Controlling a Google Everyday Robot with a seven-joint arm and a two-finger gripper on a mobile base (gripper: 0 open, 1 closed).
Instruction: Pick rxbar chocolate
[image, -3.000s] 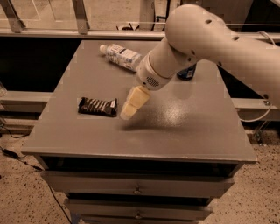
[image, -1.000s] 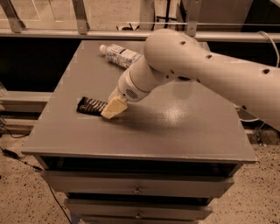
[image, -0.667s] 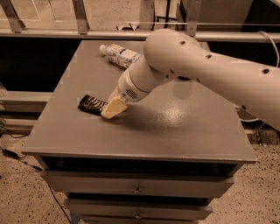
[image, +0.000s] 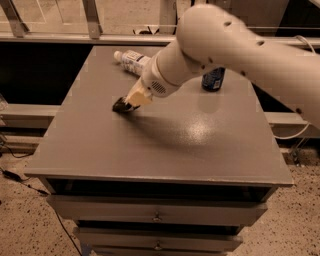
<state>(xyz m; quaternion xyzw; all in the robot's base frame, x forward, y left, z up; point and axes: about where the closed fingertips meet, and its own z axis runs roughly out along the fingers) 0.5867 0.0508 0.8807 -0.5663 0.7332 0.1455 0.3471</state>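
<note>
The rxbar chocolate (image: 120, 105) is held in the gripper above the left-centre part of the grey table (image: 165, 155). Only its dark left end is showing, and the rest is hidden by the tool. The gripper (image: 130, 102) is closed on the bar's right portion, angled down and to the left from the white arm (image: 215, 45). It is clamping the wrapper, and the bar is off the surface.

Judged step: lifting the grasped bar off the table.

Procedure for this step:
- Be keeping the grip firm on the bar, so the flat wrapper is not pivoting out.
- Be raising straight up, slowly, and confirming the dark end is coming up with the tool.

The clear bottle (image: 132, 61) is lying near the back edge, just behind the gripper. The blue can (image: 213, 80) is standing well apart to the right. The lift path should be avoiding both.
</note>
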